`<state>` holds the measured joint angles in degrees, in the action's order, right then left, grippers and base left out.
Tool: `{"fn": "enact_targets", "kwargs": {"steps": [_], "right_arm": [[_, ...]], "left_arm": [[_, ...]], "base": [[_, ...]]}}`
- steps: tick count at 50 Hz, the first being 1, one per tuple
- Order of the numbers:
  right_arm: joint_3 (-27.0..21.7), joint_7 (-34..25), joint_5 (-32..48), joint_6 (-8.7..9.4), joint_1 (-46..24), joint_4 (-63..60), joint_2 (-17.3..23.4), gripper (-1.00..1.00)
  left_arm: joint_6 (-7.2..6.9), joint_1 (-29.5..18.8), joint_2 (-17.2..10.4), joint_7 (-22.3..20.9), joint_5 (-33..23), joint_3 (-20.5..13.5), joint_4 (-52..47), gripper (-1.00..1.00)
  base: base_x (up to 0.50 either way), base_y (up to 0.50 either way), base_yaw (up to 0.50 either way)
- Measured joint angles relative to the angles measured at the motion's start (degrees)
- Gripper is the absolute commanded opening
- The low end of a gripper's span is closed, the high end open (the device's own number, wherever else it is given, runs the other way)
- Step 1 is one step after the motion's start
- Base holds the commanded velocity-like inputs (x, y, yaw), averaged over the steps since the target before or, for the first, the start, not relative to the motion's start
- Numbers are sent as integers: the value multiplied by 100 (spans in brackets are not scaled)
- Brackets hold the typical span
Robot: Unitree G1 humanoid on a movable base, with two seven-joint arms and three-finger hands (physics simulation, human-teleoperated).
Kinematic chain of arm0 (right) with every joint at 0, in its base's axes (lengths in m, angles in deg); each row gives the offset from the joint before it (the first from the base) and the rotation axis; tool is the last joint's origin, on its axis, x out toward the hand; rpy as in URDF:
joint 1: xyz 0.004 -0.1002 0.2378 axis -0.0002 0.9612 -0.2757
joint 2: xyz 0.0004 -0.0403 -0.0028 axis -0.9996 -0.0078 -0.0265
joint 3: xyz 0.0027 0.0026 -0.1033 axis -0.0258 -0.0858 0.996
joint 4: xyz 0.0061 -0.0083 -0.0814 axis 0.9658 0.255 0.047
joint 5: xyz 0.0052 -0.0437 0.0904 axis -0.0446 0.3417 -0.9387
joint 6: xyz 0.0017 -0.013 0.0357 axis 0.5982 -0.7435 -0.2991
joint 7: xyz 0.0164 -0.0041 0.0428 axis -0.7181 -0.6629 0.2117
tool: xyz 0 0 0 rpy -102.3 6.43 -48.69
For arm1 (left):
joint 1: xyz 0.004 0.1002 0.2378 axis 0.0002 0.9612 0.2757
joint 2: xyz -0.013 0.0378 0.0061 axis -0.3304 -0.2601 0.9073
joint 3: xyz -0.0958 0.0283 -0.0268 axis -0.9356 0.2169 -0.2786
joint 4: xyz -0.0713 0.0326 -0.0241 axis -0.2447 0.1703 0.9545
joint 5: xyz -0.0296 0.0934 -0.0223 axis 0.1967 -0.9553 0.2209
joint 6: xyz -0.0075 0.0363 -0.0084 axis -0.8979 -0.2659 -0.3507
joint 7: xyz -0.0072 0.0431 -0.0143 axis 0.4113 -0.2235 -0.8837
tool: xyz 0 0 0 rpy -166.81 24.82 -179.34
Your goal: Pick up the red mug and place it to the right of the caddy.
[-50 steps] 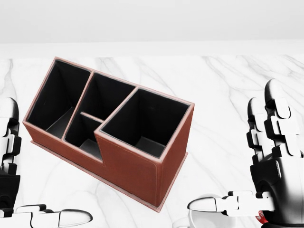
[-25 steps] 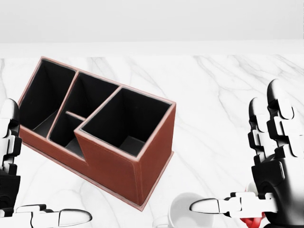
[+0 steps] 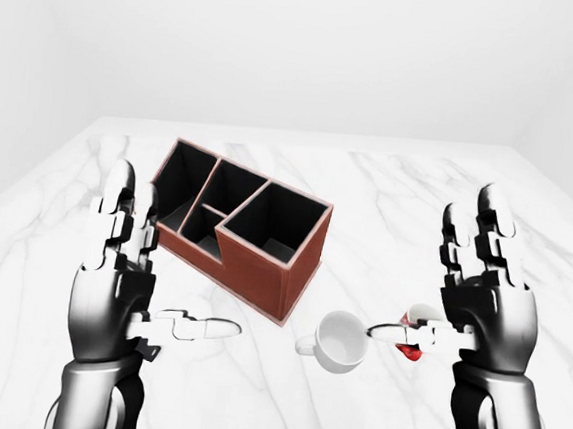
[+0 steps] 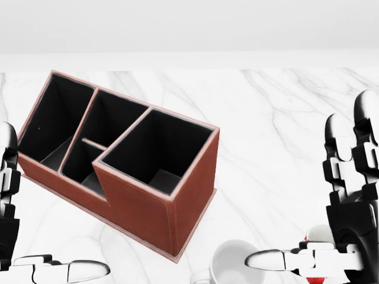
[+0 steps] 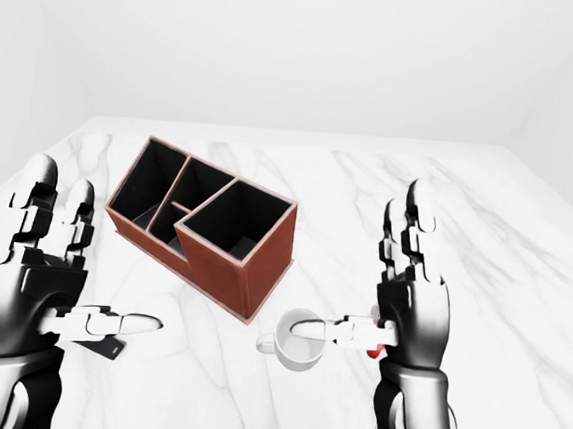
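Note:
The brown caddy with black compartments stands on the white marble table, left of centre in the left-eye view. Only a sliver of the red mug shows, at the lower right, mostly hidden behind my right hand. That hand is open, fingers pointing up and thumb reaching left over a white mug. My left hand is open too, raised near the caddy's left end and holding nothing.
A white mug sits just right of and below the caddy's near corner, between the caddy and the red mug. The table's top edge meets plain white walls. Bare marble stretches to the right of the caddy.
The whole picture first slid left, so the camera moved; the white mug came into fuller view at the bottom. Since then my right hand has drifted right and my left hand slightly left.

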<state>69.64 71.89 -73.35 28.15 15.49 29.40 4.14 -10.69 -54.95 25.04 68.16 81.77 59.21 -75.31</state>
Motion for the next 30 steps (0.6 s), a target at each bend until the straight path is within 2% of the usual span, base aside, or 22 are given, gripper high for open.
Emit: {"fn": "enact_targets", "kwargs": {"steps": [7, 14, 19, 26, 30], "right_arm": [[-338, -313, -179, 0, 7, -517, 68, 100], [-1032, -843, -411, 0, -135, -986, 339, 100], [-1490, -567, -1254, 0, -134, -1187, 1030, 100], [-2287, 374, -3212, 0, -310, -1341, 2335, 100], [-2563, 518, -3646, 0, -601, -1394, 2736, 100]], "left_arm": [[0, -37, 9, -27, 32, -76, -26, 100], [0, -46, 21, -48, 46, -112, -45, 100], [0, -37, 27, -65, 64, -140, -68, 100], [0, -42, 39, -95, 97, -200, -125, 100], [0, -46, 45, -106, 105, -215, -126, 100]], "base": [[0, 0, 0], [0, 0, 0], [0, 0, 0], [0, 0, 0], [0, 0, 0]]}}
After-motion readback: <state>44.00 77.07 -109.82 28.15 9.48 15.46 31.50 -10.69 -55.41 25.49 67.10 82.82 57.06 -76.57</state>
